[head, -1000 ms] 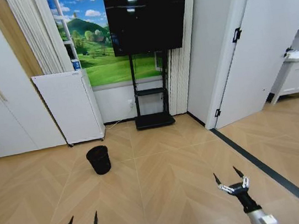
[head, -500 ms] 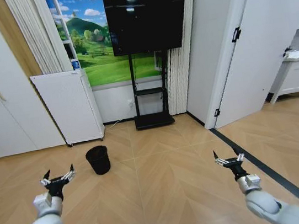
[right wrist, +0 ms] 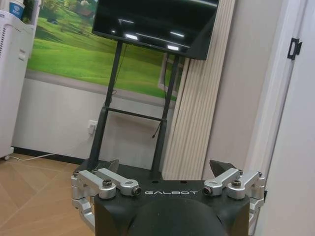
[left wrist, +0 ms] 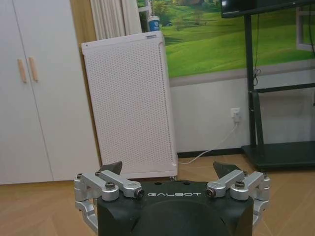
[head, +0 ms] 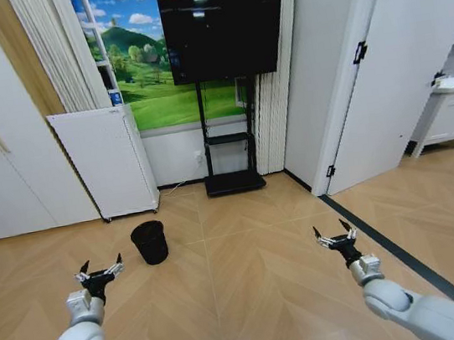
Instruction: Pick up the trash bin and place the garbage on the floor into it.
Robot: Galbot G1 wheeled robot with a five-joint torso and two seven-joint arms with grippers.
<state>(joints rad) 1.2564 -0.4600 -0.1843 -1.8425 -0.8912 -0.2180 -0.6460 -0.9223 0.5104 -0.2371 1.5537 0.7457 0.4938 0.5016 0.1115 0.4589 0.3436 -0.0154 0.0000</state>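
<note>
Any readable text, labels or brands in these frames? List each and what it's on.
"GALBOT": on the black body of the left end effector.
"GALBOT": on the black body of the right end effector.
The cup on top of the white perforated appliance has a print too blurred to read.

Two rounded, pale grey arm shells, each narrowing to a silver wrist collar. Left gripper (head: 99, 270) and right gripper (head: 335, 233): black bodies, silver linkage bars, dark pointed fingertips (left wrist: 111, 168). White GALBOT lettering across each black housing (left wrist: 174, 208), round screws (right wrist: 135, 191) at the linkage joints, bare-metal side brackets (right wrist: 81, 205)
</note>
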